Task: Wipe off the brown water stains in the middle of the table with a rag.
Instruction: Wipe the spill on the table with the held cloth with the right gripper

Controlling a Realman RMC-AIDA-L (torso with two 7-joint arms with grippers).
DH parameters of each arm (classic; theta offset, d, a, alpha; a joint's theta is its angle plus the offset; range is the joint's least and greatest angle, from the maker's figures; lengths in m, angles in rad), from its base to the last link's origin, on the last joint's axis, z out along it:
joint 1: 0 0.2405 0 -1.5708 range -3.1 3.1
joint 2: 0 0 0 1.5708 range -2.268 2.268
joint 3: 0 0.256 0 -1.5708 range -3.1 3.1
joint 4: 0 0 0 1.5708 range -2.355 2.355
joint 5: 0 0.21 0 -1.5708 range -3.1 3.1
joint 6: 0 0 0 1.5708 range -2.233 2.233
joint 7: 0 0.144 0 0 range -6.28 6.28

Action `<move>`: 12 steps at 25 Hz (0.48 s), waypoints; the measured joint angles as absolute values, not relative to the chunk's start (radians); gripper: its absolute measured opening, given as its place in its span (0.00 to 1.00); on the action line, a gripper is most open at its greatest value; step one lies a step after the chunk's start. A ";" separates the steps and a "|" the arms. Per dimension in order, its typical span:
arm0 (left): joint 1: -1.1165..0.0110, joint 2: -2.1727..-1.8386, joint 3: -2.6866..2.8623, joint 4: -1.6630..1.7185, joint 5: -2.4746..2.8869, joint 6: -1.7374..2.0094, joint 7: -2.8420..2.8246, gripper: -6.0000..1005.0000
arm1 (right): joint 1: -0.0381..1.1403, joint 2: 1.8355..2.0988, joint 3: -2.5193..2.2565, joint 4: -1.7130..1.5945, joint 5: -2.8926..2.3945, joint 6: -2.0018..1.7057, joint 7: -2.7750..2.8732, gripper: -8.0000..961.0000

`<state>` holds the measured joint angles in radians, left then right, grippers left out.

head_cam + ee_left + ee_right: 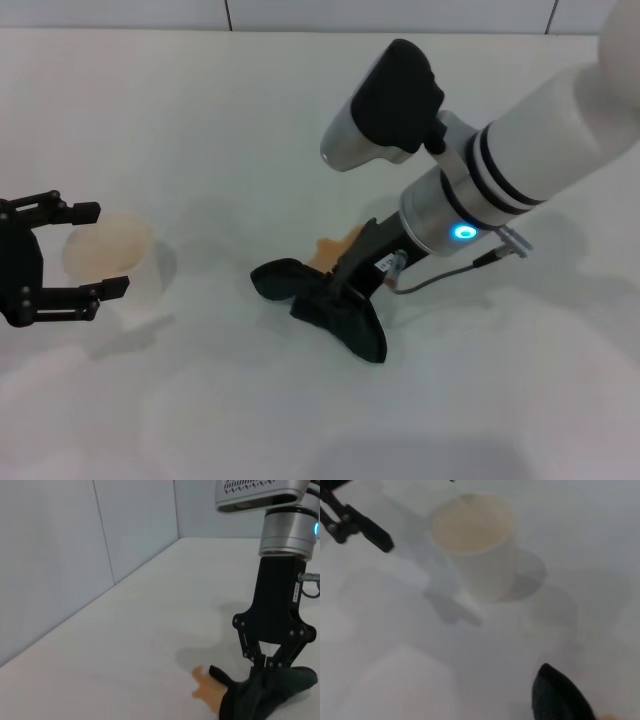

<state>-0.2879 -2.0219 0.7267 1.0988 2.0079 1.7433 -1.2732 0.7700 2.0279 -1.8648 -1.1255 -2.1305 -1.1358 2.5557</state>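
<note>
Head view: right tool (335, 292) pinches rag (330, 305) against stain (330, 248).

Head view: from above, looking forward and down at the table (200, 120), taking in both arms and the middle of the scene. Left wrist view: low and near the surface, facing across toward the right gripper (265, 667) on the rag (265, 692), both also seen from the head. Right wrist view: close, facing down toward the cup (477, 542), shared with the head view.
</note>
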 joint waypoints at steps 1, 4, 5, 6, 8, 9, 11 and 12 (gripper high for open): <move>-0.288 -2.022 0.727 1.099 2.008 1.743 -1.272 0.86 | 0.778 2.028 -1.872 -1.120 -2.128 -1.127 2.556 0.10; -0.287 -2.023 0.727 1.098 2.008 1.743 -1.269 0.86 | 0.797 2.028 -1.876 -1.090 -2.126 -1.095 2.557 0.10; -0.287 -2.023 0.727 1.098 2.008 1.743 -1.268 0.86 | 0.803 2.028 -1.875 -1.080 -2.126 -1.087 2.557 0.10; -0.287 -2.024 0.727 1.098 2.008 1.744 -1.267 0.86 | 0.810 2.028 -1.873 -1.066 -2.126 -1.073 2.557 0.10; -0.286 -2.024 0.727 1.098 2.008 1.744 -1.266 0.86 | 0.821 2.028 -1.871 -1.041 -2.129 -1.046 2.558 0.10; -0.286 -2.023 0.727 1.098 2.008 1.744 -1.266 0.86 | 0.823 2.028 -1.870 -1.032 -2.133 -1.033 2.558 0.10; -0.285 -2.023 0.727 1.098 2.008 1.744 -1.265 0.86 | 0.829 2.026 -1.867 -1.010 -2.139 -1.008 2.559 0.10; -0.285 -2.023 0.727 1.098 2.008 1.744 -1.265 0.86 | 0.833 2.024 -1.864 -1.001 -2.140 -0.996 2.560 0.10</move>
